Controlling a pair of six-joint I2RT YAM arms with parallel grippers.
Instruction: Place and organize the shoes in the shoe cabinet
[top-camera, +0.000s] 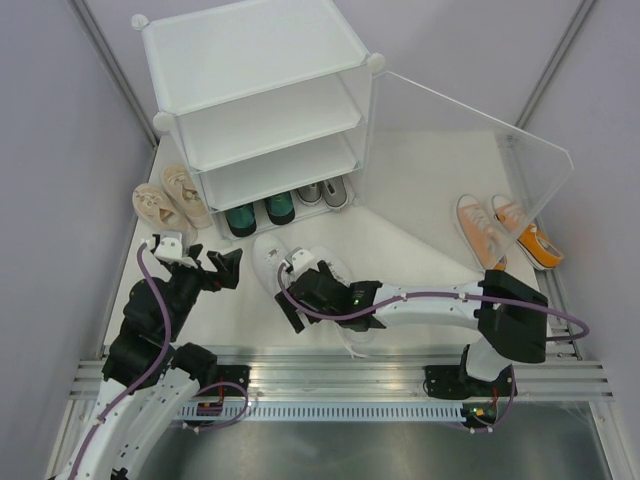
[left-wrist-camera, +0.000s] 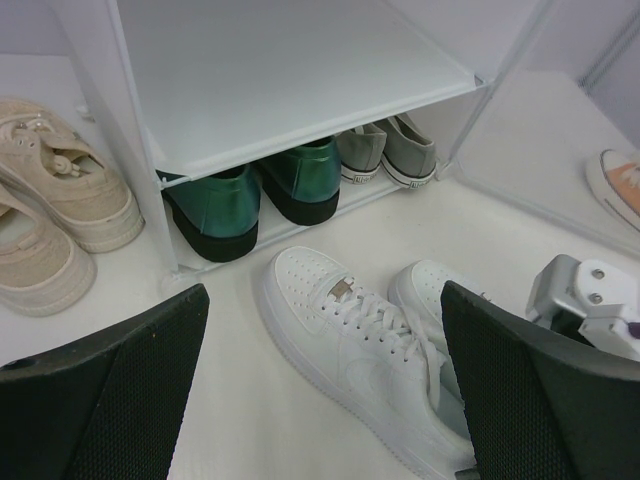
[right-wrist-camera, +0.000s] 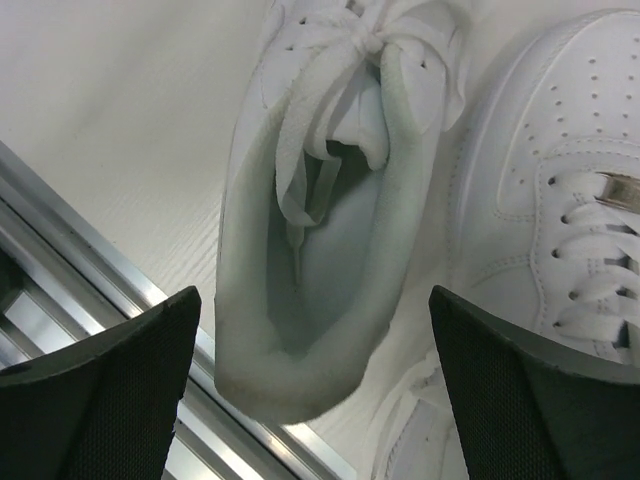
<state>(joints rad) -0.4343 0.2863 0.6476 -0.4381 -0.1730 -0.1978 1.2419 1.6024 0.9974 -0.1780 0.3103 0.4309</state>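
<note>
1. Standing at the back of the tabletop (top-camera: 420, 260), the shoe cabinet (top-camera: 250, 60) has its clear door panel (top-camera: 470, 130) swung out to its right.
2. Bottom tier: the dark green pair (top-camera: 260, 212) and the grey pair (top-camera: 325, 192) sit side by side, heels facing outward, green to the left.
3. The beige pair (top-camera: 170, 197) lies on the tabletop just beside the cabinet's left wall.
4. The orange pair (top-camera: 505, 230) lies well apart on the right, beyond the open door.
5. The white pair (top-camera: 272, 255) lies on the tabletop in front of the cabinet, the two shoes close together. One shoe's heel reaches the metal rail (right-wrist-camera: 90, 260) at the near edge.
6. Right gripper (right-wrist-camera: 312, 330): hovering over that shoe's heel opening, jaws spread wide, one either side, pinching nothing.
7. Left gripper (top-camera: 222, 268): held off the tabletop in front of the beige pair and aimed toward the cabinet's lower tier, jaws spread wide with nothing between them.
</note>
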